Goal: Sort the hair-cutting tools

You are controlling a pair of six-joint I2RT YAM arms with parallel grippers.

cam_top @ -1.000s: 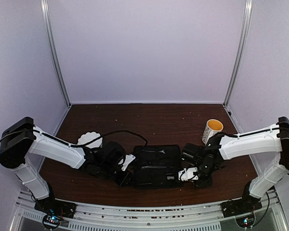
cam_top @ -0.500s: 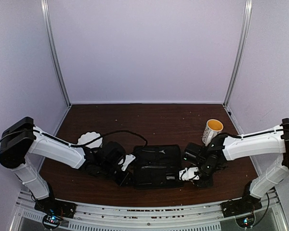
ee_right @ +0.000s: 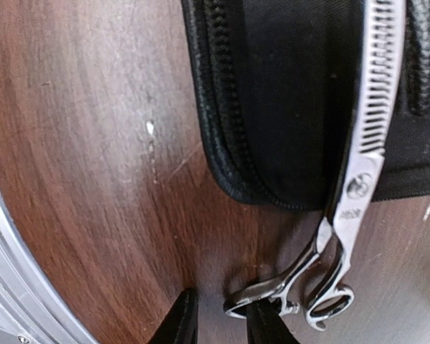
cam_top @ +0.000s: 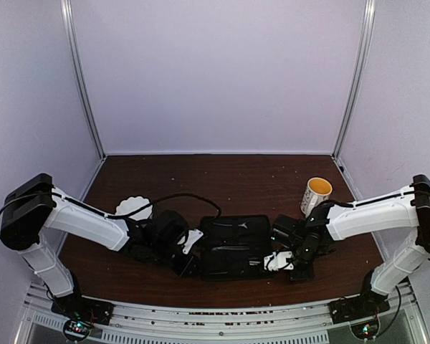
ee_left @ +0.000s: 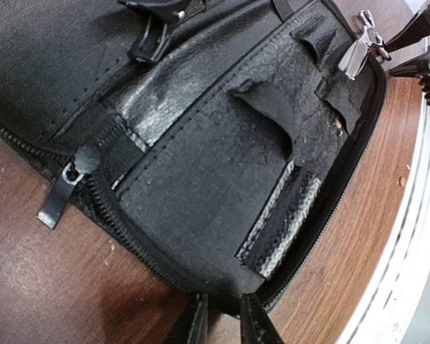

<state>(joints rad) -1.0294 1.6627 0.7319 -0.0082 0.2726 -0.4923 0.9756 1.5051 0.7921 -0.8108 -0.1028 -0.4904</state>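
Observation:
The black zip case [cam_top: 233, 247] lies open mid-table. Toothed silver thinning scissors [ee_right: 362, 165] lie on its right part, their ring handles [ee_right: 301, 297] off the edge over the table; they also show in the left wrist view [ee_left: 362, 46]. My right gripper [ee_right: 218, 322] stands at those rings, jaws a little apart, with one finger [ee_right: 261, 322] at the nearer ring. My left gripper [ee_left: 222, 326] is shut on the case's near left rim [ee_left: 226, 304]. A short black piece [ee_left: 154, 36] sits in the case. A shiny black fold [cam_top: 226, 249] lies in the case's middle.
A white fluted bowl [cam_top: 132, 208] stands left of the case, behind my left arm. A white cup with a yellow inside [cam_top: 317, 193] stands at the back right. The metal rail [cam_top: 215, 315] runs along the table's near edge.
My right gripper has shifted slightly left and toward the near edge, by the scissors' handles. The left arm and the case have barely moved.

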